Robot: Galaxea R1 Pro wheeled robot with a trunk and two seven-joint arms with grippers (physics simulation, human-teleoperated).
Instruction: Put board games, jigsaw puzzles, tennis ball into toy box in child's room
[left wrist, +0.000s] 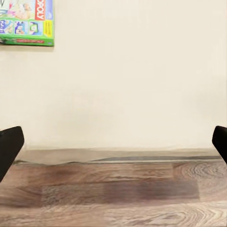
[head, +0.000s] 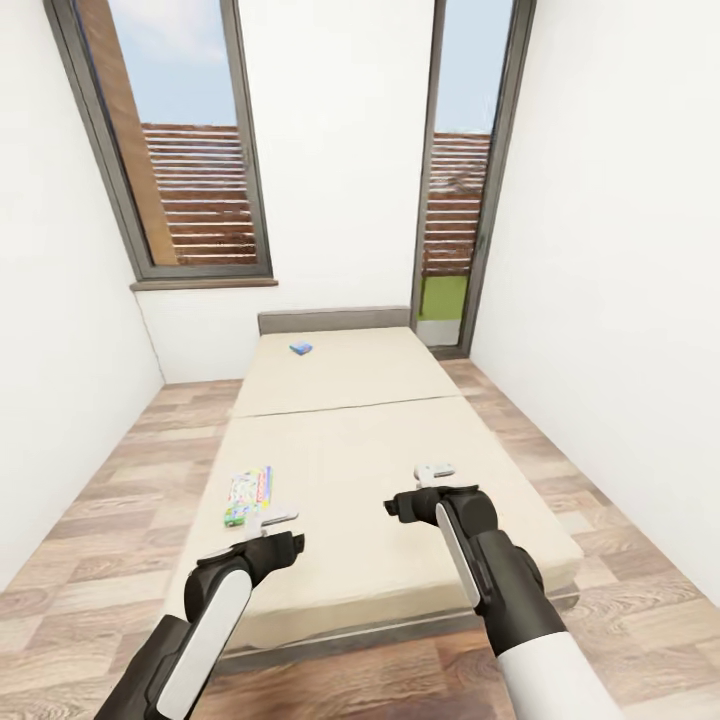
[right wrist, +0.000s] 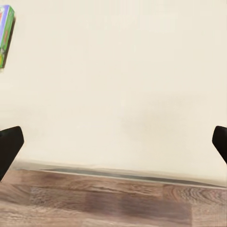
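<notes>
Head view has you parked at the near end of the bed (head: 390,470), both arms stretched out over the mattress edge. Your left gripper (head: 268,525) hangs over the near left part of the bed, and the green and yellow board game (head: 247,498) lies flat on the mattress just beyond it, slightly to the left, not touching. Your right gripper (head: 436,474) is over the near middle of the bed, well apart from that box. The small blue board game (head: 301,348) sits way up at the far end near the grey headboard (head: 335,319), a bit left of centre.

Left wrist view shows the 2 dark fingertips (left wrist: 9,147) spread wide at the frame edges with nothing between them, so that gripper is released. Same box (left wrist: 26,21) shows there too, printed side up, with "POLY" readable on a red strip. Below it you get bare cream mattress, then the wood-plank floor (left wrist: 113,198).

Right wrist view is the same deal: fingertips (right wrist: 9,146) wide apart, released, nothing held, with just a sliver of the green box (right wrist: 5,35) at the frame's edge.

Room-wise, you've got white walls, a window (head: 175,140) on the far left and a tall glass door (head: 462,170) on the far right, both showing slatted fence outside.
</notes>
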